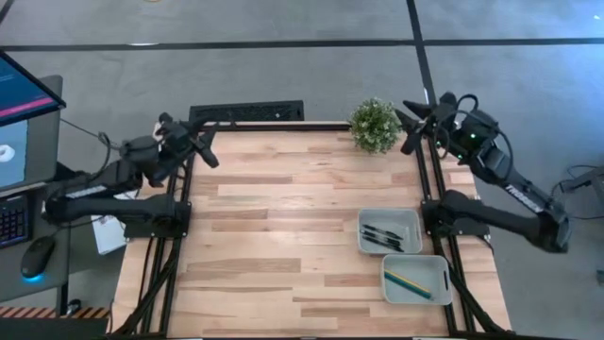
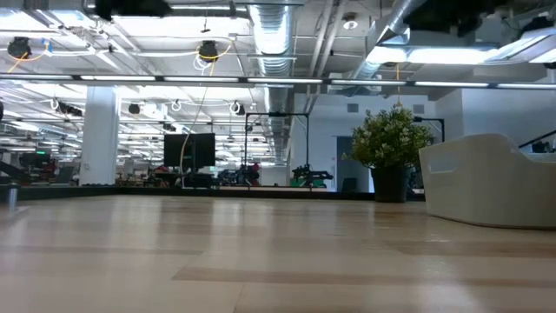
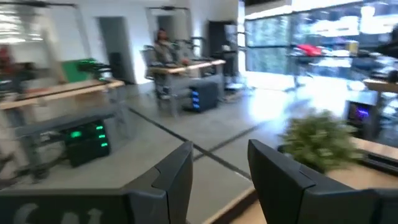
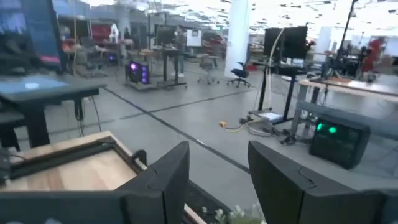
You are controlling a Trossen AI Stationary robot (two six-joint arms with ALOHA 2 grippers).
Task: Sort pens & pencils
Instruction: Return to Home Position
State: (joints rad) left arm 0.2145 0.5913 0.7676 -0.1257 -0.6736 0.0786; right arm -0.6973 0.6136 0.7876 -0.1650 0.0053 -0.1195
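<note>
At the table's plant-side edge, over its right corner, my right gripper (image 1: 416, 121) hangs in the air. Its wrist view shows the gripper (image 4: 217, 180) with both dark fingers spread and nothing between them. Just beside it, toward the middle of that edge, stands the small potted plant (image 1: 376, 125). My right arm's base is clamped to the table's right rail.

Beside that base lie the two gray bins, on the wooden table (image 1: 274, 227). The bin nearer the plant (image 1: 416, 219) holds the pens (image 1: 382, 236), several black sticks lying roughly side by side on its floor. The other bin (image 1: 444, 268) sits just beyond it, offset diagonally toward the right corner away from the plant. It holds the pencils (image 1: 408, 283), one yellow and one blue, lying close together at a slant. Both bins are well apart from my right gripper, with open table between.

My left gripper (image 1: 203, 142) waits over the opposite left corner. Its fingers (image 3: 177, 180) are likewise parted and empty, and the whole width of the table lies between them and the bins. In the low view no pen or pencil shows on the boards.
</note>
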